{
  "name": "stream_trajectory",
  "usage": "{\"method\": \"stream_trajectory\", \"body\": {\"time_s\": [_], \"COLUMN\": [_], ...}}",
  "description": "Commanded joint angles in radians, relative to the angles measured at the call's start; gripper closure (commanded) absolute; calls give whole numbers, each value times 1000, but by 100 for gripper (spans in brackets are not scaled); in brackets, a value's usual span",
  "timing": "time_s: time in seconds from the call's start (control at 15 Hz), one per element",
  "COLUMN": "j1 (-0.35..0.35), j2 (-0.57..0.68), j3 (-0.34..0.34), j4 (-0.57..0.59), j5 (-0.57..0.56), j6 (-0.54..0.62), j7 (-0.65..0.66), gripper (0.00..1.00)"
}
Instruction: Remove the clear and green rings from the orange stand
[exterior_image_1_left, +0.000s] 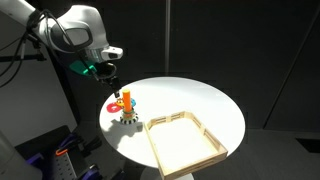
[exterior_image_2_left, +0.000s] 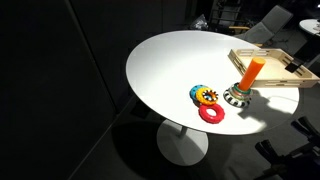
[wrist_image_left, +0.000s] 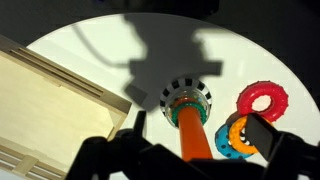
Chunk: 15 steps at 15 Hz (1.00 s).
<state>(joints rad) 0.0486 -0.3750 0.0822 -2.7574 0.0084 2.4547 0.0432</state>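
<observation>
Two fingers (wrist_image_left: 262, 136) spread, gripper (wrist_image_left: 198, 134) straddling orange stand (wrist_image_left: 189, 128) from above, nothing pinched, likely lining up for clear ring (wrist_image_left: 186, 97) at post base. Green ring around post base. Beyond: red ring (wrist_image_left: 262, 98), wooden tray (wrist_image_left: 40, 95), white table (wrist_image_left: 120, 50).

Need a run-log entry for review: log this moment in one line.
gripper: open, above orange stand | clear ring: around stand's base | green ring: around stand's base
</observation>
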Motion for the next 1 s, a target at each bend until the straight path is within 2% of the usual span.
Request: {"method": "stream_trajectory", "body": {"time_s": [0.0,0.53,0.6,0.67,0.93], "j1": [-9,-28,-23,-10,-9], "j2": [62,264,277,237,274], "j3": [16,21,17,7,5], "j4": [-22,40,45,13,33], "j5": [-29,-115,-107,-82,-81], "j6": [121,300,304,290,301], "j7": [41,95,92,57,60], "gripper": [0,0,0,0,0]}}
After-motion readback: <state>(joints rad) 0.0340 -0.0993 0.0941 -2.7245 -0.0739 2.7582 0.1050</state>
